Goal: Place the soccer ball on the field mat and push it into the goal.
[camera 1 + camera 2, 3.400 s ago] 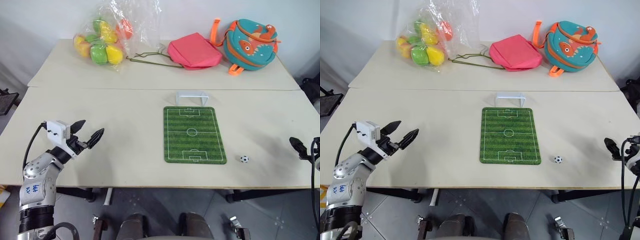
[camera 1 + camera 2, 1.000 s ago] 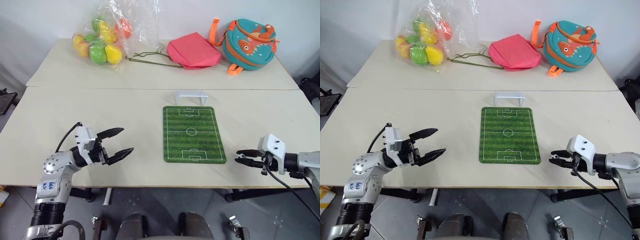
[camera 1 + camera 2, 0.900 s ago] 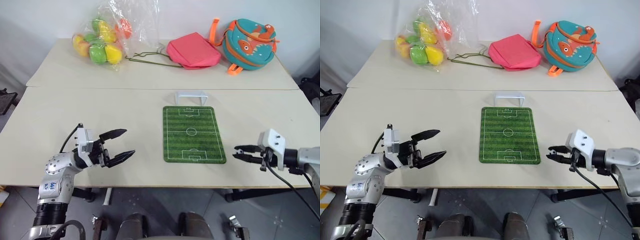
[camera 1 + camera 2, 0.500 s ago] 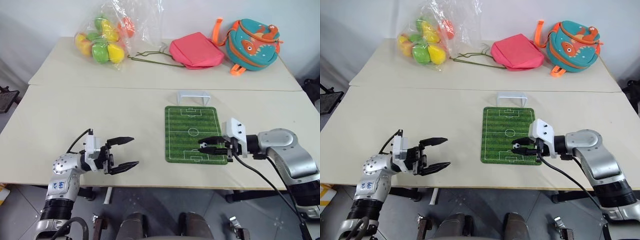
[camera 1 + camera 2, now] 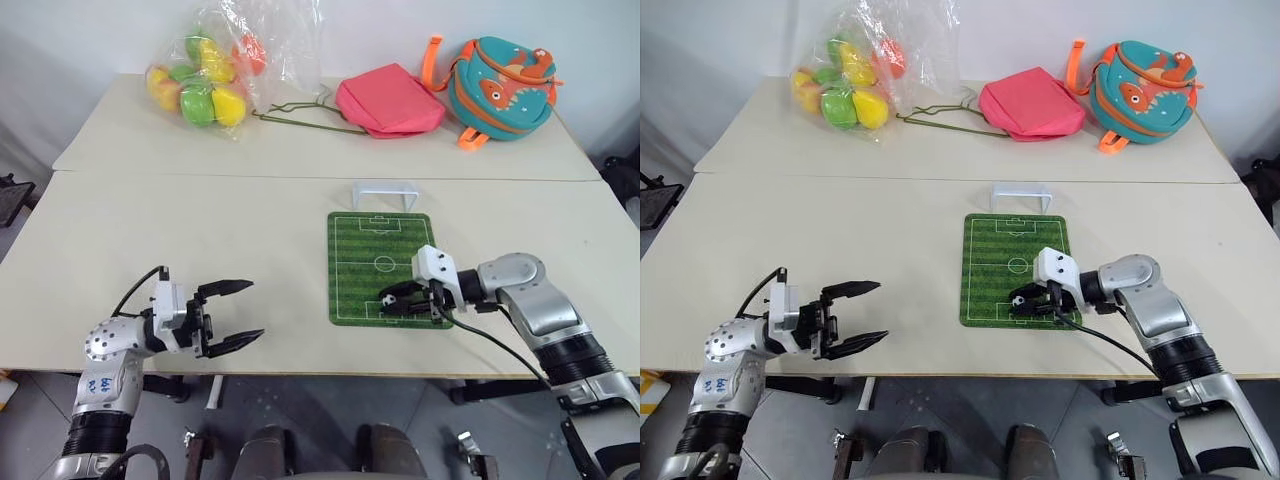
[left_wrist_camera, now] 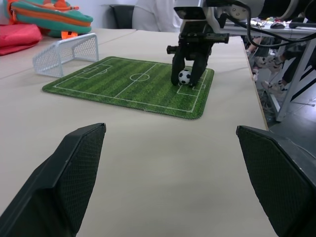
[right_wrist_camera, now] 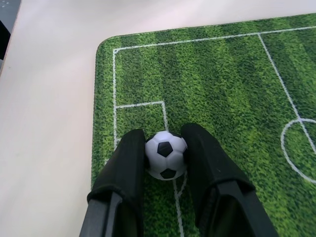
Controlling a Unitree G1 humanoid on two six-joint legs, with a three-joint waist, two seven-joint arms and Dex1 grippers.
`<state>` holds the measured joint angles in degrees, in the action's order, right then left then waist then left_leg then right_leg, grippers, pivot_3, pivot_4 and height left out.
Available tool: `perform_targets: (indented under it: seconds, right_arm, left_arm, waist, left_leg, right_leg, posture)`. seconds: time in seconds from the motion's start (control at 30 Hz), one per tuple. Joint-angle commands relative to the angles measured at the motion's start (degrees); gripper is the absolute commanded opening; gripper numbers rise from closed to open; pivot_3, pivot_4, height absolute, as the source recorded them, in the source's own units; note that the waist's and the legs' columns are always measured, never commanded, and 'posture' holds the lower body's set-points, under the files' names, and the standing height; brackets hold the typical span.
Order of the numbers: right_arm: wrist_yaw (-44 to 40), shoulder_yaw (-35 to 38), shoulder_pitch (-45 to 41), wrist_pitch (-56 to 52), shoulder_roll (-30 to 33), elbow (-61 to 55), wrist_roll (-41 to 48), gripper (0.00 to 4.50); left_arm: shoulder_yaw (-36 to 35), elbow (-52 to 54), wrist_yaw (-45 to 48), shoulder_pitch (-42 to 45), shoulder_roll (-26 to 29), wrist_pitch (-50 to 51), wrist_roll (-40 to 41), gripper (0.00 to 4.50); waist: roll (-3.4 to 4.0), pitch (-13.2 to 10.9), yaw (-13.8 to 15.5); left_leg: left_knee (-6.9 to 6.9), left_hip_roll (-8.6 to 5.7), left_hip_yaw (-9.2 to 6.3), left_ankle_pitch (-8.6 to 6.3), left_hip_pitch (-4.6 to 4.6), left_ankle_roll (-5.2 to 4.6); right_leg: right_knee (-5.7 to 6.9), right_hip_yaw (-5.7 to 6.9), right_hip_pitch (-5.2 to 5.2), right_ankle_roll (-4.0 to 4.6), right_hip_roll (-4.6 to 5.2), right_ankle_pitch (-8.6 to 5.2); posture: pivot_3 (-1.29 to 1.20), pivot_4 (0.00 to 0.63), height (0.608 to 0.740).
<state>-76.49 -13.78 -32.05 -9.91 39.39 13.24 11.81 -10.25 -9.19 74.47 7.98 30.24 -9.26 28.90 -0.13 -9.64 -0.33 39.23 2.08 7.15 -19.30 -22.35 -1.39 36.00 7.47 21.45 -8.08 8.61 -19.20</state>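
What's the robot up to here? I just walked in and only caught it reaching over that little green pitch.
The right gripper is shut on the soccer ball, holding it over the near end of the field mat, by the near penalty box. The goal stands just past the mat's far edge. The left gripper hangs open over the table, away from the mat. The ball has not been pushed yet.

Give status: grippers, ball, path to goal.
Right gripper shut on soccer ball, over field mat near end. Left gripper open, idle. Lane to goal unobstructed.
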Motion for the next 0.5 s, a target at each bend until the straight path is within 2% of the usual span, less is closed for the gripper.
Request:
perform_targets:
  seconds: [0.03,0.17,0.23,0.4,0.5]
  right_arm:
    - [-1.33,-0.26,-0.52,1.39,-0.49,0.41,-0.56,0.84]
    - [-1.94,-0.31,-0.14,1.68,-0.69,0.63,-0.86,0.84]
    - [-2.11,-0.34,-0.03,1.64,-0.67,0.71,-1.07,1.59]
    - [-2.37,0.33,0.19,2.74,-0.80,1.02,-1.25,3.12]
    - [-2.52,0.55,0.14,2.97,-0.83,0.83,-1.05,3.12]
  left_arm:
    - [-1.07,2.88,-0.73,-1.17,0.96,0.19,1.14,4.50]
    - [-1.23,3.28,-1.22,-1.78,1.17,0.46,1.15,4.50]
    - [-1.23,3.43,-1.34,-1.85,1.21,0.55,1.18,4.50]
    - [-0.88,2.52,-1.63,-0.66,1.10,0.57,0.82,4.50]
    - [-0.74,2.24,-1.58,-0.34,1.04,0.63,0.79,4.50]
  waist:
    - [0.00,0.00,-0.03]
    - [0.00,0.00,-0.03]
    - [0.00,0.00,-0.03]
    - [0.00,0.00,-0.03]
    - [0.00,0.00,-0.03]
  left_leg:
    - [0.00,0.00,0.00,0.00,0.00,0.00]
    - [0.01,0.00,0.00,0.00,0.00,0.00]
    - [0.01,0.01,0.00,0.00,0.01,0.00]
    - [0.01,0.00,0.01,0.00,0.01,0.00]
    - [0.01,0.00,0.01,0.00,0.01,0.01]
  right_leg:
    - [0.00,0.00,-0.01,0.00,0.00,0.00]
    - [0.00,0.00,-0.01,0.00,0.00,0.00]
    - [0.00,0.00,-0.01,0.00,-0.01,0.00]
    - [0.00,-0.01,-0.01,0.00,0.00,0.00]
    - [0.01,-0.01,-0.02,0.00,0.00,0.00]
  posture:
    - [0.00,0.150,0.740]
    - [0.00,0.150,0.740]
    - [0.00,0.150,0.740]
    - [0.00,0.150,0.740]
    - [0.00,0.150,0.740]
